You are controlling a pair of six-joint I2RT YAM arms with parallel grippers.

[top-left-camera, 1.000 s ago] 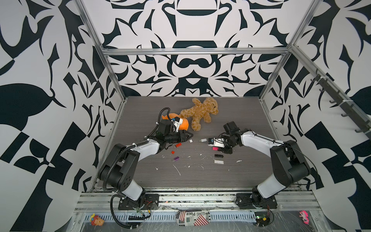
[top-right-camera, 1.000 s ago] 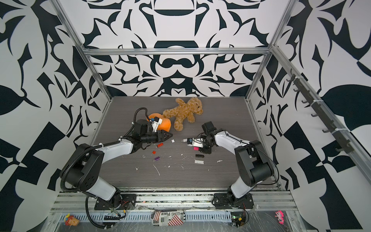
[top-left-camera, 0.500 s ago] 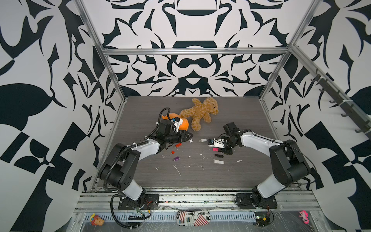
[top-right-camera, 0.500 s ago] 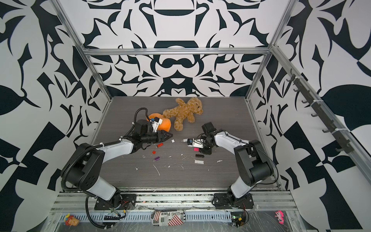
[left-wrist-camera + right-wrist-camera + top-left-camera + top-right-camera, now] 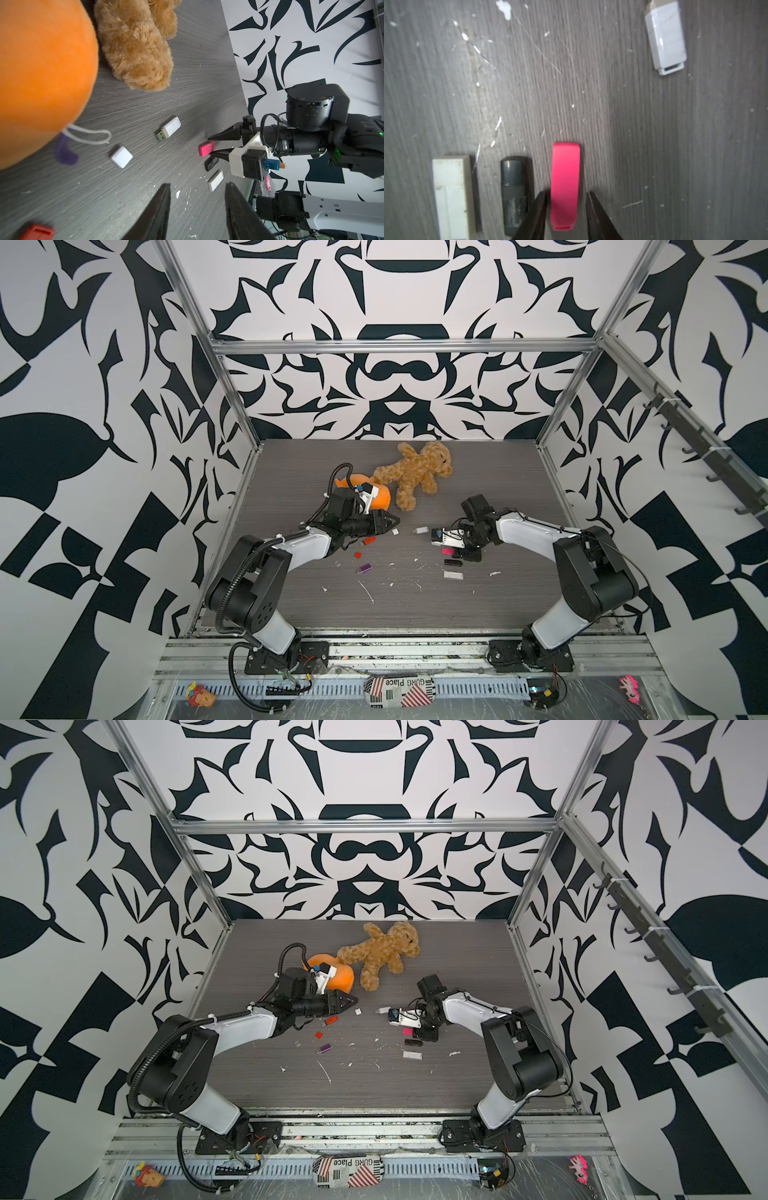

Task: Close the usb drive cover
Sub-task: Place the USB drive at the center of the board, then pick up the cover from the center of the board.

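Right wrist view: pink drive (image 5: 565, 178) flat on counter (image 5: 633, 124)
Right pincer (image 5: 566, 194): slightly parted, straddling pink drive, not clamping
Left pincer (image 5: 197, 184): spread, holding nothing

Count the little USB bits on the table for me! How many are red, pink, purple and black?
Red: 2 (red drive, small red piece)
Pink: 1 (pink drive)
Purple: 1 (purple drive)
Black: 1 (black drive)
Total: 5

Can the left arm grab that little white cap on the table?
Probably yes. The white cap lies just ahead of the left gripper, whose jaws stand open, and nothing sits between them.
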